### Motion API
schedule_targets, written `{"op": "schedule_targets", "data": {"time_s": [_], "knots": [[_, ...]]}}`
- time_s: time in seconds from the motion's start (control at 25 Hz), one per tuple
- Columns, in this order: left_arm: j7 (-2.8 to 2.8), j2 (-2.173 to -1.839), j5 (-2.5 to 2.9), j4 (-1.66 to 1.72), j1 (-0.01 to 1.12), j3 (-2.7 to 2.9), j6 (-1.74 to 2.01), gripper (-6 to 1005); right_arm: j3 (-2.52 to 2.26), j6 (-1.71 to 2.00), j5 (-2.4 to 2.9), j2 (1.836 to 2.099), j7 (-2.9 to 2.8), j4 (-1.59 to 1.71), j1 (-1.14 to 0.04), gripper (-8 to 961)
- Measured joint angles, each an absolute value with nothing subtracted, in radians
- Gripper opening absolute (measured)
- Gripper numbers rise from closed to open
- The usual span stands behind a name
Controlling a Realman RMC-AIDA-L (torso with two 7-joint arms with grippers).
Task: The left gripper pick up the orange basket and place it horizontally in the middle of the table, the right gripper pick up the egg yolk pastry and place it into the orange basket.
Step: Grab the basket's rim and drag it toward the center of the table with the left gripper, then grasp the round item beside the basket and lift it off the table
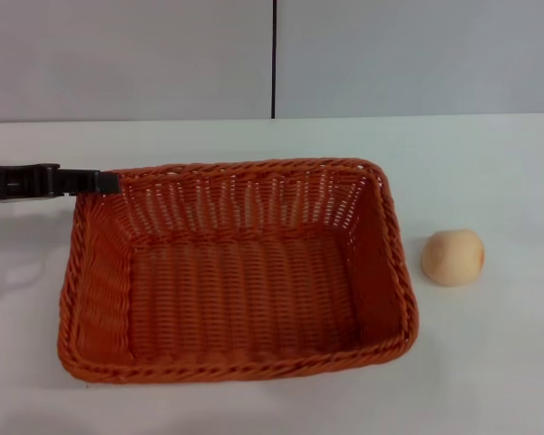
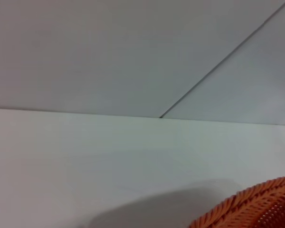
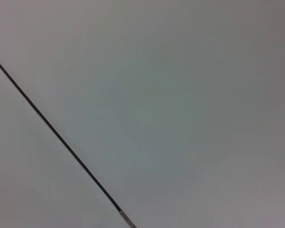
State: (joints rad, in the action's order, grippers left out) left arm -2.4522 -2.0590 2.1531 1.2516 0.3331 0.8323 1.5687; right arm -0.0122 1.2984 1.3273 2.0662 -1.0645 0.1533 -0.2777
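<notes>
head: I see orange basket (image 1: 236,272) mid-table (image 1: 490,362), long axis left-right, mouth up; left gripper (image 1: 104,182) at its far-left corner, grip unclear; egg yolk pastry (image 1: 452,256) just right | left wrist: basket rim (image 2: 256,206) | right wrist: only wall (image 3: 180,118)

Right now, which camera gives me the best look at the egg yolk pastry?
The head view: the egg yolk pastry sits whole on the table, to the right of the orange basket, apart from it. Neither wrist view shows it.
</notes>
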Motion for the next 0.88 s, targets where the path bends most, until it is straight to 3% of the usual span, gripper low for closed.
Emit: {"op": "schedule_targets", "data": {"time_s": [0.16, 0.68, 0.88], "knots": [[-2.447, -2.057, 2.154, 1.258, 0.335, 0.826, 1.576, 520, -0.012, 1.297, 1.327, 2.066, -1.065, 0.153, -0.279, 744], [-2.300, -2.053, 2.147, 1.252, 0.393, 0.709, 1.543, 527, -0.019, 1.301, 1.328, 2.065, -1.065, 0.157, -0.281, 744], [-2.073, -2.061, 1.915, 1.214, 0.384, 0.674, 1.521, 529, -0.097, 1.307, 1.329, 2.048, -1.075, 0.179, -0.280, 744]]}}
